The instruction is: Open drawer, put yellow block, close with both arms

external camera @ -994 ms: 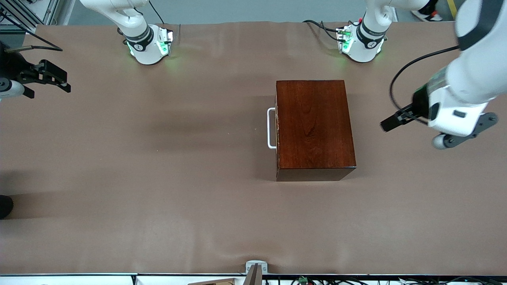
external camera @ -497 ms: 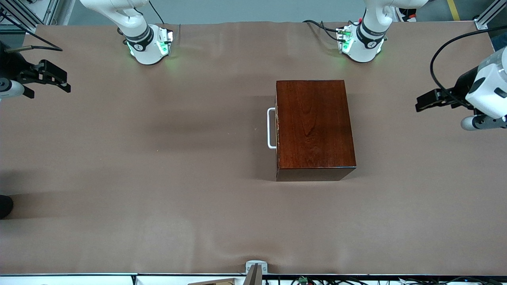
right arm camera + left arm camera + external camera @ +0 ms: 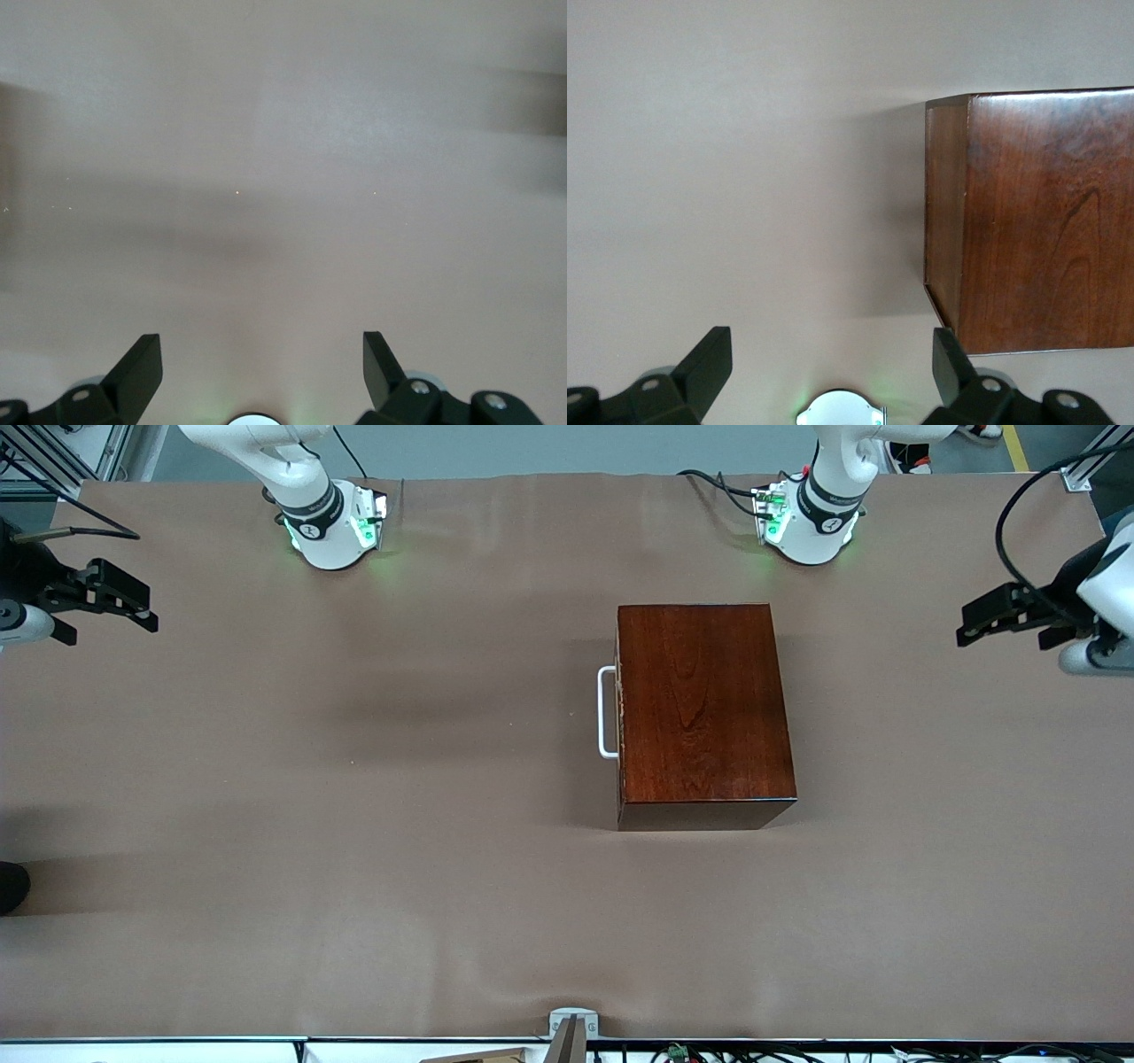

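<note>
The dark mahogany box [image 3: 700, 713] stands on the table, and one of its corners [image 3: 1036, 212] shows in the left wrist view. The drawer is pushed in flush, and its white handle [image 3: 606, 713] faces the right arm's end of the table. The yellow block is out of view. My left gripper [image 3: 976, 622] hangs open over bare table at the left arm's end, apart from the box, with nothing between its fingers [image 3: 709, 359]. My right gripper [image 3: 142, 607] waits open and holds nothing over the table's edge at the right arm's end; its fingers [image 3: 142, 363] frame only bare table.
A brown cloth [image 3: 354, 824] covers the whole table. The two arm bases [image 3: 332, 527] [image 3: 811, 522] glow green along the table edge farthest from the front camera. A small metal bracket [image 3: 571, 1023] sits at the edge nearest that camera.
The left arm has swung away from the box toward the left arm's end of the table and the bases. The right arm and the box have not moved.
</note>
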`<control>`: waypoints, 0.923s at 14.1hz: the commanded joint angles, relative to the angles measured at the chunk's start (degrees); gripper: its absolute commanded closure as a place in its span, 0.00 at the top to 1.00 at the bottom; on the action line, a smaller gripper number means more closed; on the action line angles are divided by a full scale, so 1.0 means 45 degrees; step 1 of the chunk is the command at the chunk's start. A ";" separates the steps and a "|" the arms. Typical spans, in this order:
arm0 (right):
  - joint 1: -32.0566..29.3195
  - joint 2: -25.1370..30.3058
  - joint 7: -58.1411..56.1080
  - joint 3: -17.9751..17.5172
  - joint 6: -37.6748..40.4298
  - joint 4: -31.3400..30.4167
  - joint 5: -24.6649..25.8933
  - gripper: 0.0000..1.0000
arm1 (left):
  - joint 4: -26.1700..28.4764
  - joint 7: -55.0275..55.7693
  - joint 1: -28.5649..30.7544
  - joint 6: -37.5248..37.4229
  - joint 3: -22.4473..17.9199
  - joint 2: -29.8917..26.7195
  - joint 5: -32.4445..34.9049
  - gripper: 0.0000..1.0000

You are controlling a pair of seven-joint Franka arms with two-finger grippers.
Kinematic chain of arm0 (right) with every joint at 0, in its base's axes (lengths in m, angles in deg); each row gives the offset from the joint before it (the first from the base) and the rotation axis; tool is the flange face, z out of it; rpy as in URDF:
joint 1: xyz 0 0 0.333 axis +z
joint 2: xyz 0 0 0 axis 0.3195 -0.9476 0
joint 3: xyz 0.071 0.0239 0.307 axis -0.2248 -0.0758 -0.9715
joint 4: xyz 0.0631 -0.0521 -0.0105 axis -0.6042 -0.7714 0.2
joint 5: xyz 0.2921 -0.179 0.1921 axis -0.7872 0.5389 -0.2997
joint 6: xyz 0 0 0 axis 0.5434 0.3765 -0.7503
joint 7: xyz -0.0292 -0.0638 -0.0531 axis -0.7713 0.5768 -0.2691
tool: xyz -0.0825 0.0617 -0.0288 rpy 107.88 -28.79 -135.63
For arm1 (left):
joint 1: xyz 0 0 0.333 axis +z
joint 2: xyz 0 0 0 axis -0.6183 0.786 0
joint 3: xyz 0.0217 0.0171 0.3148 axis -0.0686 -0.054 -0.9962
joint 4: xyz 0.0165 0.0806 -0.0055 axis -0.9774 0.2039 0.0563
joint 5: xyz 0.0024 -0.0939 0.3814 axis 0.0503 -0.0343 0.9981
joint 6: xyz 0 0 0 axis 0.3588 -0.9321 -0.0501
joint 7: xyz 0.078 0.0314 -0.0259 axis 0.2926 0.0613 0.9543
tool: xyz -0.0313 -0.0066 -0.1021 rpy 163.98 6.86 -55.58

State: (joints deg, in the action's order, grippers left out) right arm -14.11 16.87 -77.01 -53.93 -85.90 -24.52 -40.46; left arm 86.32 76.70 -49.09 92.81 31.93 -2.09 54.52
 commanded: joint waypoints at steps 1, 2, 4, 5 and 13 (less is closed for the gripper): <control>0.0010 -0.0056 0.0001 0.0016 0.0076 0.0160 0.0078 1.00 | 0.1438 -0.0307 0.2781 0.0540 0.2670 -0.1312 0.0293 1.00; 0.0010 -0.0056 0.0001 0.0016 0.0095 0.0160 0.0078 1.00 | 0.1439 -0.0307 0.3200 0.0541 0.3146 -0.1333 0.0313 1.00; 0.0010 -0.0056 0.0001 0.0016 0.0095 0.0160 0.0078 1.00 | 0.1750 -0.0074 0.3437 0.0579 0.3364 -0.1527 0.0313 1.00; 0.0010 -0.0056 0.0001 0.0016 0.0095 0.0160 0.0078 1.00 | 0.2022 -0.0053 0.3767 0.0812 0.3772 -0.1741 0.0313 1.00; -0.0010 -0.0056 0.0001 0.0016 0.0076 0.0160 0.0078 1.00 | 0.2436 0.0472 0.4259 0.1498 0.4674 -0.1939 0.0997 1.00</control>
State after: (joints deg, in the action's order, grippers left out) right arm -14.12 16.87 -77.01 -53.89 -85.88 -24.52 -40.46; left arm 96.92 77.52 -30.18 98.88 52.39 -10.29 57.82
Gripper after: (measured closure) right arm 0.000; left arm 0.000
